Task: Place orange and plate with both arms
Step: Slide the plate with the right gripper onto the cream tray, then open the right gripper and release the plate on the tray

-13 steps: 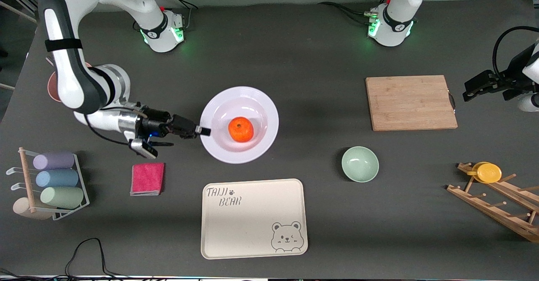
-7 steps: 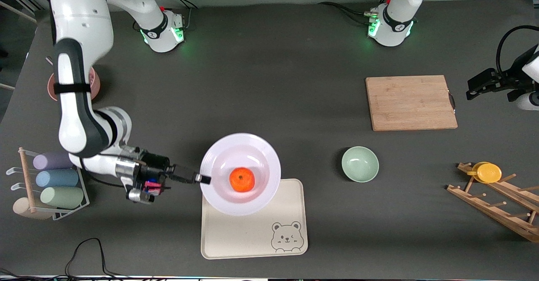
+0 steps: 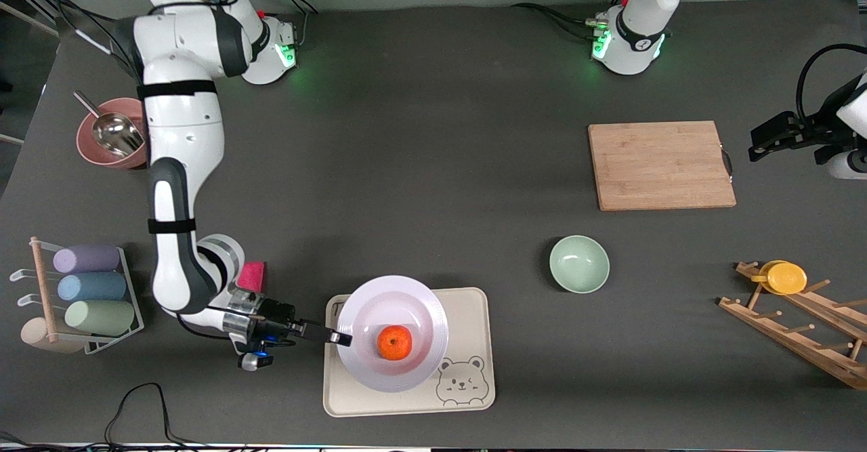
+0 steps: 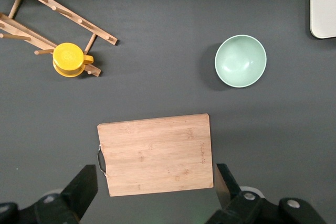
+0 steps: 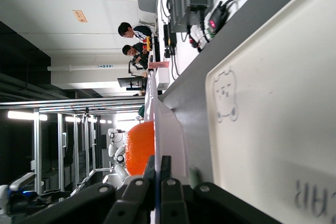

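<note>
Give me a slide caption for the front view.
Right end effector grips plate carrying orange over bear tray.

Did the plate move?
Yes. The plate, held by the right gripper, came toward the front camera, from level with the board onto the tray.

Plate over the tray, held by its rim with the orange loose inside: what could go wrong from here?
1. The right gripper pinches only one edge of the plate, which is held above the tray; it may tilt or slip.
2. The orange lies loose and could roll out.
3. The plate overhangs the tray's edge, so it may land off-centre.
The left gripper waits, open, beside the cutting board.
</note>
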Available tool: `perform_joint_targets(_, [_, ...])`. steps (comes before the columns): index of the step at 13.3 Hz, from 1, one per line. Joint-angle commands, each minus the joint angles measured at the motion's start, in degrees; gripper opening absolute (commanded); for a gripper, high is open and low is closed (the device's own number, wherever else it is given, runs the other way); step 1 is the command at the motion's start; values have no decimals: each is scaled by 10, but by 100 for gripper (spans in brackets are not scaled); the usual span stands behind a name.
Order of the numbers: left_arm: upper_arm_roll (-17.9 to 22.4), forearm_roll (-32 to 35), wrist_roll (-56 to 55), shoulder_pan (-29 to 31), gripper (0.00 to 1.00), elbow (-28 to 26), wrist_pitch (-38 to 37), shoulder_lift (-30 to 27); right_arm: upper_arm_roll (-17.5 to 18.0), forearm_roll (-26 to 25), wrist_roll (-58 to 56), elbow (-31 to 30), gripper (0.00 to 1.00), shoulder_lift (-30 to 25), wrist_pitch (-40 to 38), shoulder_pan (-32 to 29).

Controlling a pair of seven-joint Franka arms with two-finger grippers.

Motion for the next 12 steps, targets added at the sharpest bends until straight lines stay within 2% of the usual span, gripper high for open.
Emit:
perform_joint_targets(1, [-5, 7, 9, 5, 100, -4, 6, -4, 10, 10, 14, 115, 0, 83, 19, -23])
perform_joint_targets(4, [-4, 6, 7, 5, 100, -5, 7, -4, 35, 10, -39, 123, 0, 111, 38, -30])
perform_joint_targets(8, [-4, 6, 7, 5, 100, -6, 11, -4, 70, 10, -90, 117, 0, 123, 67, -30])
perform_joint_targets(12, [-5, 6, 6, 3, 100, -15, 21, -5, 71, 10, -92, 116, 0, 126, 67, -29])
